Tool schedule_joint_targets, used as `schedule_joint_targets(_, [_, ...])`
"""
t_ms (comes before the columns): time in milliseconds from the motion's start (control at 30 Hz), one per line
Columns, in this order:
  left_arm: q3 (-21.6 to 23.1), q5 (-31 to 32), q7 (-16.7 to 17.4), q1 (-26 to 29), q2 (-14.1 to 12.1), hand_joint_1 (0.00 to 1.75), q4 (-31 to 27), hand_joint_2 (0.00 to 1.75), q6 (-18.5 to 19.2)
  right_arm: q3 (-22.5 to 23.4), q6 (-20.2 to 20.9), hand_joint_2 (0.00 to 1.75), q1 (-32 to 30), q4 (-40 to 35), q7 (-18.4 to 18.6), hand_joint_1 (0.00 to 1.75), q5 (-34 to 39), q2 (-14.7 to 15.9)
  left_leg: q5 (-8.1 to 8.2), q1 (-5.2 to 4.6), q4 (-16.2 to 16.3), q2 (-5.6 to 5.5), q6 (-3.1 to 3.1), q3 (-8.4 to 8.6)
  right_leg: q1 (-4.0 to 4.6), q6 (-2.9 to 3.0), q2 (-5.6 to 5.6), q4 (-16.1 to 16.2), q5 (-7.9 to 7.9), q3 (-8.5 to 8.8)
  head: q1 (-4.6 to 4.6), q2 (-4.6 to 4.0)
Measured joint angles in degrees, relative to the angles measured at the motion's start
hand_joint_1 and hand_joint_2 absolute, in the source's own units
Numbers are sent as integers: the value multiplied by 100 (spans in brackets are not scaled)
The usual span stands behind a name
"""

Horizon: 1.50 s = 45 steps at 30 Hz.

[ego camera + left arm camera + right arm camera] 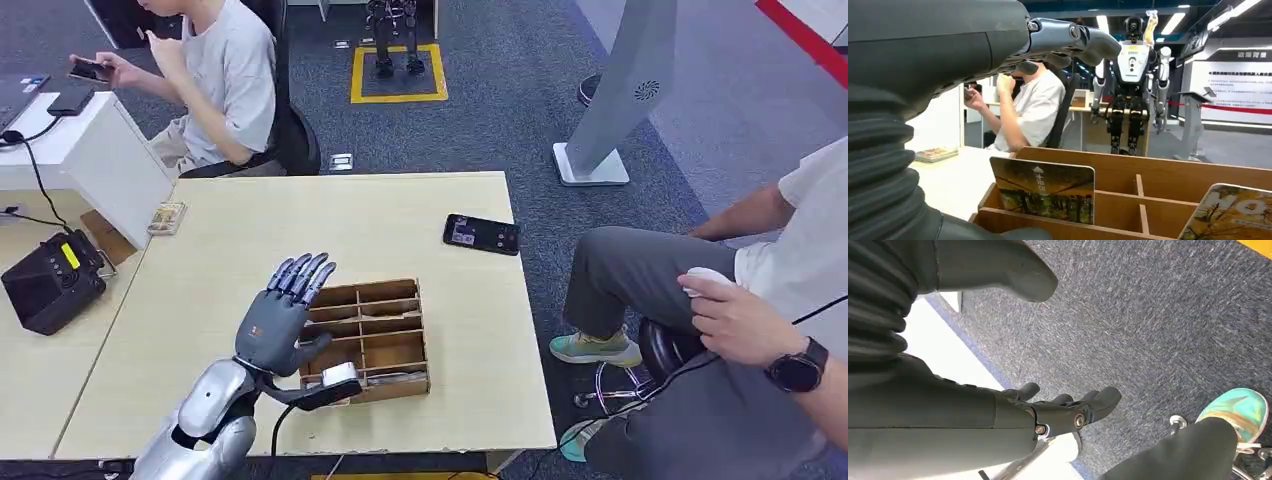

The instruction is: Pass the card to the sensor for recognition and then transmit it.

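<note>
A wooden divided box stands near the table's front edge. My left hand hovers at the box's left side, fingers spread and straight, holding nothing. In the left wrist view the left hand reaches out above the box, where a card with a white arrow stands upright in a near compartment. A second printed card leans further along. A flat black phone-like device lies on the table beyond the box. My right hand hangs beside the table edge over the carpet, fingers loosely extended and empty.
A seated person is close at the table's right side. Another person sits at the back left with a phone. A black device rests on the left table, a small card stack lies at the far left corner, and a white stand is behind.
</note>
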State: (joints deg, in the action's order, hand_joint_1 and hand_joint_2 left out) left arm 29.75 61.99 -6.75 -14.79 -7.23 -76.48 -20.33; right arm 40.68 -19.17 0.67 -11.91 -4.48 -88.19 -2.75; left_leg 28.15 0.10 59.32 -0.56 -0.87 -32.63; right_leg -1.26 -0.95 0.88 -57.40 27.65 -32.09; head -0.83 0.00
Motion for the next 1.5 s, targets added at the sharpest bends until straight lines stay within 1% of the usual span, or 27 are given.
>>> schedule_joint_targets(233, [0,-74,-16,0,-20,0,-20,175,74,-2,4,175,1,0,-28,0,0,0,0,0,0,0,0,0,0,0,0,0,0,0,0,0])
schedule_joint_targets(467, [0,-446,-129,1,-28,0,-72,175,288,-2,11,175,1,0,11,0,0,0,0,0,0,-2,0,0,0,0,-2,0,0,0,0,0])
schedule_joint_targets(1233, [0,-577,-168,70,-35,0,-142,175,350,-11,24,175,2,0,-26,0,0,0,0,0,0,-2,0,-1,0,0,-1,0,0,-1,0,0])
schedule_joint_targets(1500, [0,-721,-219,76,-35,0,-205,175,459,-24,24,175,2,0,-13,0,0,0,0,0,0,-2,0,-1,0,0,-1,0,0,-2,0,0])
